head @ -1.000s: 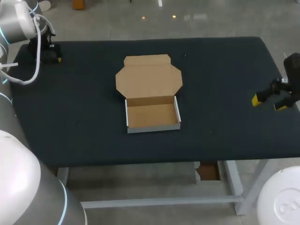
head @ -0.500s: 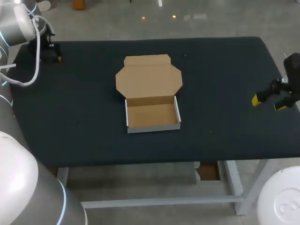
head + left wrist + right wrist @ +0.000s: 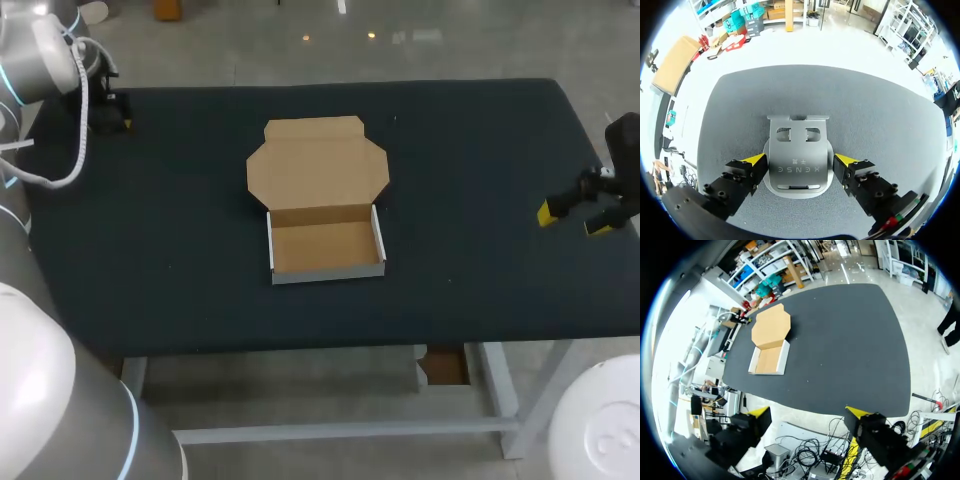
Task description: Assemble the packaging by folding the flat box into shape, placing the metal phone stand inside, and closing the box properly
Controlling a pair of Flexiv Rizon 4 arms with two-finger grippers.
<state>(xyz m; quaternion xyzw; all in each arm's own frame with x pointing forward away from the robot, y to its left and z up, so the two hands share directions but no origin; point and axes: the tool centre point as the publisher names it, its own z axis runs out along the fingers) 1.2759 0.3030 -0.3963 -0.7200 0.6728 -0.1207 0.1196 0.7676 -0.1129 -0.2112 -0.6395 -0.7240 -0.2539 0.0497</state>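
Observation:
The cardboard box sits mid-table as a shallow tray with white outer walls, its lid lying flat behind it; it also shows far ahead in the right wrist view. A grey metal phone stand lies flat on the mat between the fingers of my left gripper, which is open with its yellow tips close beside the stand's two edges. In the head view the left gripper is at the back left corner and hides the stand. My right gripper hangs open and empty at the table's right edge.
The dark mat of the table stretches wide between the box and each gripper. Nothing else stands on it.
My left arm has shifted a little at the back left corner. The box and the right arm have not moved.

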